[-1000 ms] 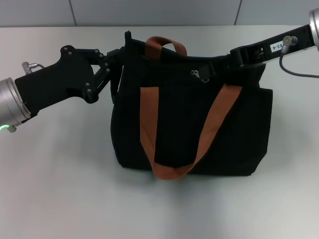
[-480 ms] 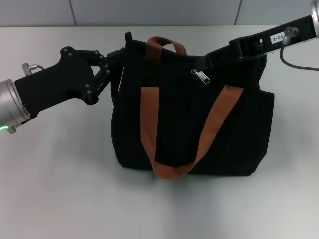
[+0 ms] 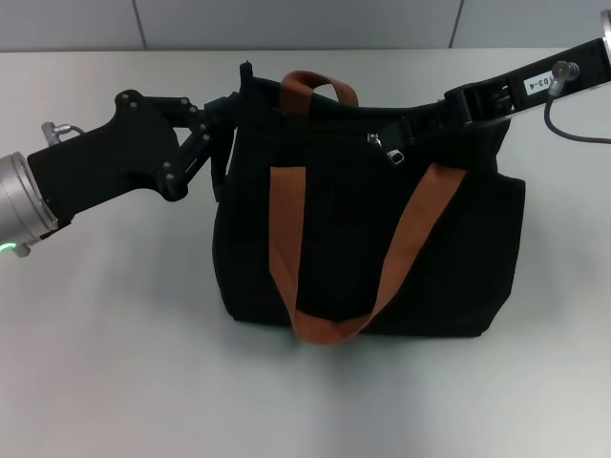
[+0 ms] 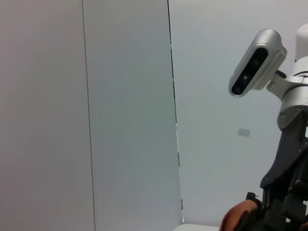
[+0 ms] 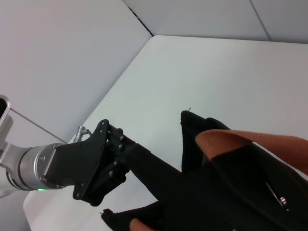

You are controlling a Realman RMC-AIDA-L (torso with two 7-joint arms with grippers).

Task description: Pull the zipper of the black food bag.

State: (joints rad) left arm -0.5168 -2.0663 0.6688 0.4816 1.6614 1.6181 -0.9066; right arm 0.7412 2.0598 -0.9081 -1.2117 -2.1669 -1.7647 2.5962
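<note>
White table (image 3: 115, 363) and a pale grey wall fill the room, and the black food bag (image 3: 368, 239) sits in the middle of the table, toward the back.

Up on the bag's top edge, a bit right of its middle, is the zipper (image 3: 382, 146). It is a tiny silver slider with a small tab hanging down, and it shines against the dark zip track. The bag is big, boxy and soft, with two wide orange-brown straps (image 3: 286, 239). One strap hangs down the front in a long loop, and the other pokes up behind the top edge.

The right gripper (image 3: 412, 127) reaches in from the right and sits on the top edge just beside the zipper. It looks placed there to take the tab and drag it along the track. It is black against the black bag, so I cannot tell if its fingers are pinching the tab or are apart.

The left gripper (image 3: 226, 119) is at the bag's top left corner. It seems to be holding that corner so the bag will not slide or fold when the zipper gets pulled. Its tips are closed on the dark cloth. The right wrist view shows this same gripper right up against the cloth.
</note>
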